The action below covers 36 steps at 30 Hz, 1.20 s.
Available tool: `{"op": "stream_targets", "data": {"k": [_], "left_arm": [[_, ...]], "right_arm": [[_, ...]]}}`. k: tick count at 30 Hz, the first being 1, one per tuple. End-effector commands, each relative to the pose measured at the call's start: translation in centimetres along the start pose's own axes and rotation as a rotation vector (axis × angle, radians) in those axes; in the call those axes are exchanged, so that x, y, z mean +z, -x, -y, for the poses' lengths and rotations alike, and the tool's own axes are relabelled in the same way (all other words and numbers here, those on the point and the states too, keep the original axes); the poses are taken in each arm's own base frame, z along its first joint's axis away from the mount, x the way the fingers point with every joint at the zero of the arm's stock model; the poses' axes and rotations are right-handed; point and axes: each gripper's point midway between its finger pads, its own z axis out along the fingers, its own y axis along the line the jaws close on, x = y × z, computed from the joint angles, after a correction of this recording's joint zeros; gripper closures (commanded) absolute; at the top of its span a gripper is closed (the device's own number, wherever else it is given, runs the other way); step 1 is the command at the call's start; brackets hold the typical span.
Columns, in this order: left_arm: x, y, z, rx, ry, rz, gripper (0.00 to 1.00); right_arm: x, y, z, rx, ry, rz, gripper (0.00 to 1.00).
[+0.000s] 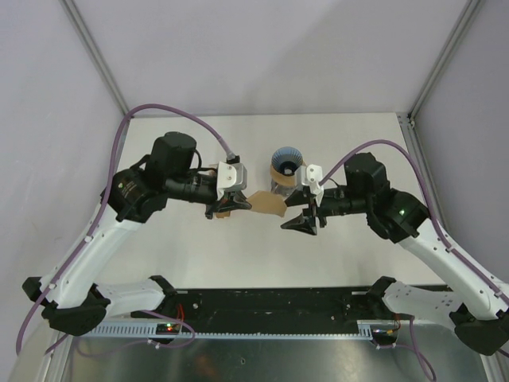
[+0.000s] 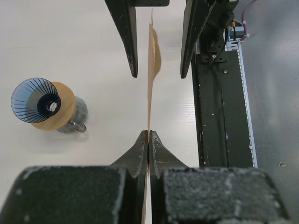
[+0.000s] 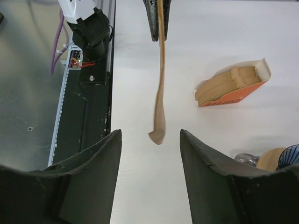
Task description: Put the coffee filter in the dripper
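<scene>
L claw (image 2: pixel 148 136) pinches coffee filter (image 2: pixel 153 56), R claw (image 3: pixel 149 136) spread.

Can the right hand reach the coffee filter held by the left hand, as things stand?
Probably yes: the right hand stands open around the free end of the coffee filter, nothing between; the left hand pinches the other end.

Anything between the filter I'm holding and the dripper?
Only the right gripper: its open jaws straddle the coffee filter's free end, one finger on the dripper's side. The left gripper pinches the other end.
</scene>
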Motion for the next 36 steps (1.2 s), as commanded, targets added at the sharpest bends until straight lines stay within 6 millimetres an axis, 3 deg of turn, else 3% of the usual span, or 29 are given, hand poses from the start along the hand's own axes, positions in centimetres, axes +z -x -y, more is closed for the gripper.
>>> {"op": "stream_targets", "data": {"k": [1, 12, 24, 33, 36], "left_arm": [[-1.0, 1.7, 0.8, 0.063, -0.009, 0.049, 1.00], [-1.1, 1.8, 0.9, 0.065, -0.010, 0.053, 1.00], [-1.1, 2.0, 1.1, 0.068, -0.018, 0.058, 1.00], [-1.2, 2.1, 1.2, 0.071, -0.017, 0.057, 1.00], [-1.2, 2.1, 1.2, 0.072, -0.019, 0.059, 1.00]], "right_arm": [[-0.8, 1.7, -0.3, -0.065, -0.003, 0.052, 0.45], [-1.6, 2.7, 0.4, -0.084, -0.019, 0.098, 0.63], [-1.4, 3.4, 0.5, -0.093, -0.002, 0.126, 0.77], [-1.7, 2.4, 1.0, -0.086, -0.036, 0.089, 0.98], [-2.1, 2.1, 1.2, -0.081, -0.050, 0.078, 1.00]]}}
